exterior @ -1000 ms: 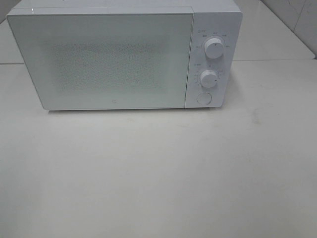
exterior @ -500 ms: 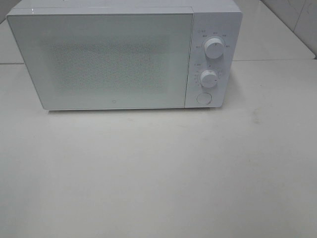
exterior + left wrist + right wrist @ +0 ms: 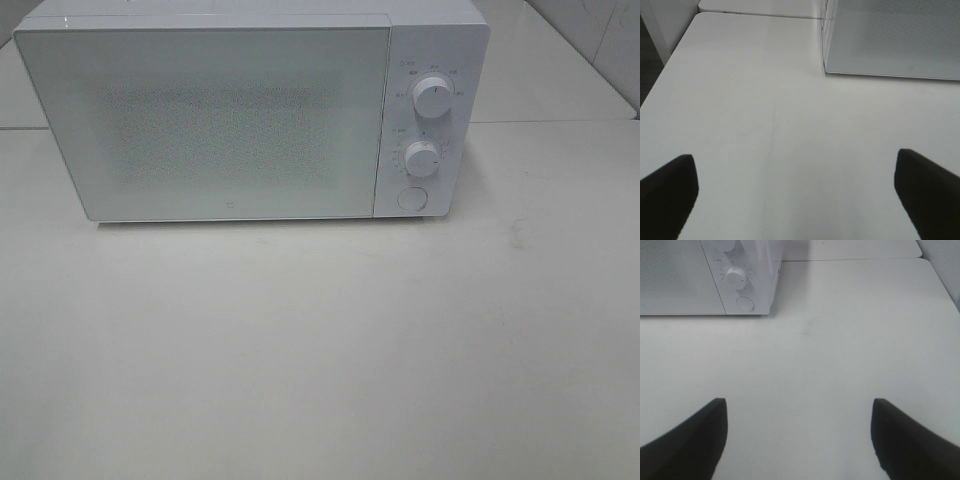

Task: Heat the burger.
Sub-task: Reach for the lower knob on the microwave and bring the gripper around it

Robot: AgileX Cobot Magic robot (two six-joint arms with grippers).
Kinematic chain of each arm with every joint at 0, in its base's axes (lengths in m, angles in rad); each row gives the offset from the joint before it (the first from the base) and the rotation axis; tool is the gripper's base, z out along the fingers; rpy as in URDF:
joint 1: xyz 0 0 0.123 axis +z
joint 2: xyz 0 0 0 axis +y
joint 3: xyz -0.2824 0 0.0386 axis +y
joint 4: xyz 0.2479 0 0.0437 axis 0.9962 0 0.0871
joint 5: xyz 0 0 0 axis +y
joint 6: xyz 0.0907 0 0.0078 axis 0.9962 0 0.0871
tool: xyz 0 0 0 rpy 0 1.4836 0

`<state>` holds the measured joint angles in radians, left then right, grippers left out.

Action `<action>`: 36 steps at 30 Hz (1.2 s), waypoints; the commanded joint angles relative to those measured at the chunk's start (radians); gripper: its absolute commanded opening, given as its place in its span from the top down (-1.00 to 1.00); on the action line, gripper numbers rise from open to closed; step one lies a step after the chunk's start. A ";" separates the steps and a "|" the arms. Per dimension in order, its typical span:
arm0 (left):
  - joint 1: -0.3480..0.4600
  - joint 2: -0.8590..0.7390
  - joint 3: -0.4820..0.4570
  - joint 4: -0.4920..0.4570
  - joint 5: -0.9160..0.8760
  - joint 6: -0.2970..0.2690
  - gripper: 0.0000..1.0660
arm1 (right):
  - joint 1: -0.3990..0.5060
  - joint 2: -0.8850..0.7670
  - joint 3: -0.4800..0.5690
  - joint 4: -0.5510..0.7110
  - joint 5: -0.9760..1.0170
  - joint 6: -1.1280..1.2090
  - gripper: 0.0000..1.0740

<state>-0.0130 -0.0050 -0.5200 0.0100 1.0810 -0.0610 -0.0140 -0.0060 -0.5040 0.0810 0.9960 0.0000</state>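
1. Burger first: I can't spot it in any view. It isn't on the table [image 3: 320, 350] and it isn't in either gripper. It could be inside the microwave [image 3: 200, 120], but I honestly can't tell.
2. Handling guess: a burger is light, soft and stacked, so a hard pinch on the bun would probably squash it or slide the layers. I'd go gentle, low on the sides, or better, lift whatever it's sitting on.
3. The microwave sits at the back of the table with its door [image 3: 210, 60] shut. The window is a milky dotted mesh, so I can't see what's inside.
4. The panel on the right has a top knob [image 3: 432, 97], a lower knob [image 3: 422, 158] and a round button [image 3: 411, 198].
5. The left gripper [image 3: 797, 192] has its jaws wide apart and empty, over bare table short of the microwave's left front corner.
6. The right gripper [image 3: 800, 440] also has its jaws apart and empty, and it's well clear of the panel side.
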 commanded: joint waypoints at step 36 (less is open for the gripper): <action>0.004 -0.023 0.002 -0.010 -0.013 0.000 -0.90 | -0.002 0.358 0.043 0.049 -0.565 -0.006 -0.41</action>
<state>-0.0130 -0.0050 -0.5200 0.0090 1.0810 -0.0600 -0.0140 0.3520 -0.4660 0.1210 0.4640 0.0000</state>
